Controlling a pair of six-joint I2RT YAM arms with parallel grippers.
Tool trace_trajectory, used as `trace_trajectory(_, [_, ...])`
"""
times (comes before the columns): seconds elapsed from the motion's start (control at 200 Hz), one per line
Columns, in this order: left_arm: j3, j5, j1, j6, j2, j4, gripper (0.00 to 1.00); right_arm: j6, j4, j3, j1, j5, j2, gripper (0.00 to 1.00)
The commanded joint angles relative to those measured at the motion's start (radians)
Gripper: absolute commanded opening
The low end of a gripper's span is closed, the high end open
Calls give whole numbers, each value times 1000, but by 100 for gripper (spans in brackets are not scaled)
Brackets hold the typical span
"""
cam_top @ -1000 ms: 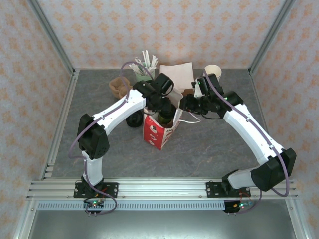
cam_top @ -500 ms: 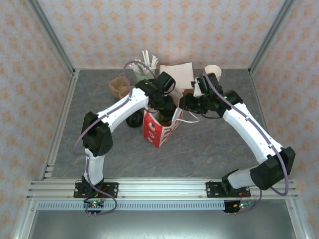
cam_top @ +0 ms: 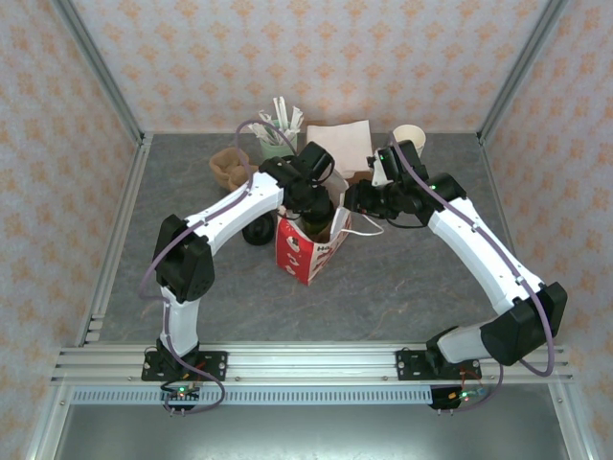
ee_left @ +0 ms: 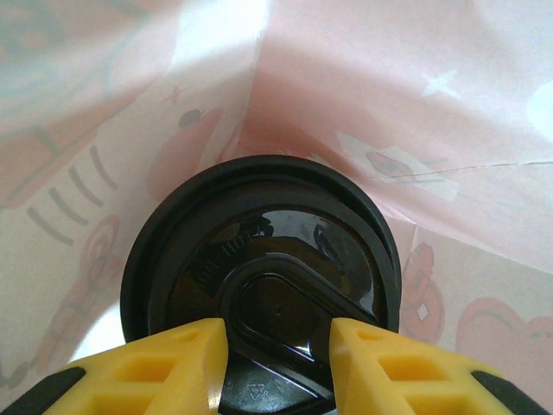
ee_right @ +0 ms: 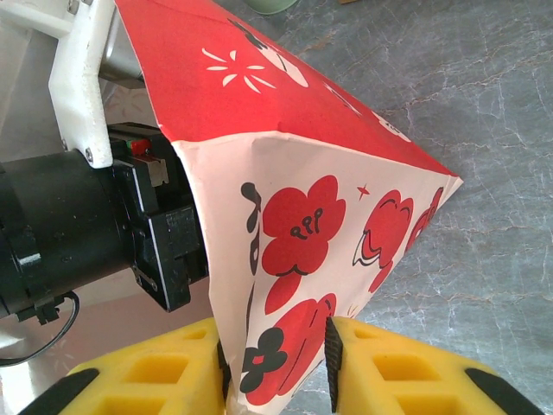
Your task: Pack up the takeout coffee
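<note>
I see the paper bag [cam_top: 305, 254], red and white with a flower print, standing open near the middle of the grey table [cam_top: 421, 287]. My left arm comes in from 8 o'clock and dips straight down into the bag's mouth. On the left wrist camera the takeout coffee [ee_left: 259, 259] sits deep inside the bag, upright, with its round black lid facing the lens and the pale pink walls of the bag close around it from 9 through 12 to 3 o'clock. The left gripper [ee_left: 278, 350] hangs directly over that lid with its yellow fingers [ee_left: 186, 363] a narrow gap apart, narrower than the lid is wide. I cannot tell whether they pinch the raised centre of the lid or sit just clear of it. The right arm reaches in from 4 o'clock, and the right gripper [ee_right: 275, 346] is at the bag's 2 o'clock side. There it has a folded edge of the bag wall between its part-open fingers, not pinched, with some table showing in the gap. A pair of loose black lids [cam_top: 257, 233] lies just beside the bag at 9 o'clock. Along the far edge stand a container of stirrers [cam_top: 276, 134] at 11 o'clock, a stack of pale paper [cam_top: 340, 144] at 12 and a cream cup [cam_top: 409, 136] at 1 o'clock.
</note>
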Motion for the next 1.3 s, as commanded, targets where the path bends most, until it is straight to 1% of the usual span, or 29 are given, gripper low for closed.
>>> trace_trajectory(0.0, [-35, 27, -2, 8, 37, -34, 38, -20, -29, 26, -9, -2, 3, 35])
trace_trajectory(0.23, [-8, 76, -18, 8, 30, 0, 40, -17, -27, 32, -9, -6, 8, 36])
trace_trajectory(0.27, [-2, 80, -19, 34, 25, 4, 41, -13, -24, 34, -10, -5, 8, 36])
trace_trajectory(0.545, [84, 93, -17, 40, 31, -12, 45, -5, -16, 38, -15, -4, 9, 42])
trace_trajectory(0.706, [114, 97, -19, 33, 39, -17, 46, -2, -16, 38, -20, 1, 4, 47])
trace_trajectory(0.796, [121, 93, -18, 32, 43, -24, 46, -4, -17, 37, -24, 3, 2, 48])
trace_trajectory(1.046, [110, 72, -17, 32, 56, -48, 45, -7, -19, 32, -31, -2, 2, 48])
trace_trajectory(1.291, [19, 72, -22, 33, 45, -30, 45, -10, -18, 29, -37, -9, 5, 48])
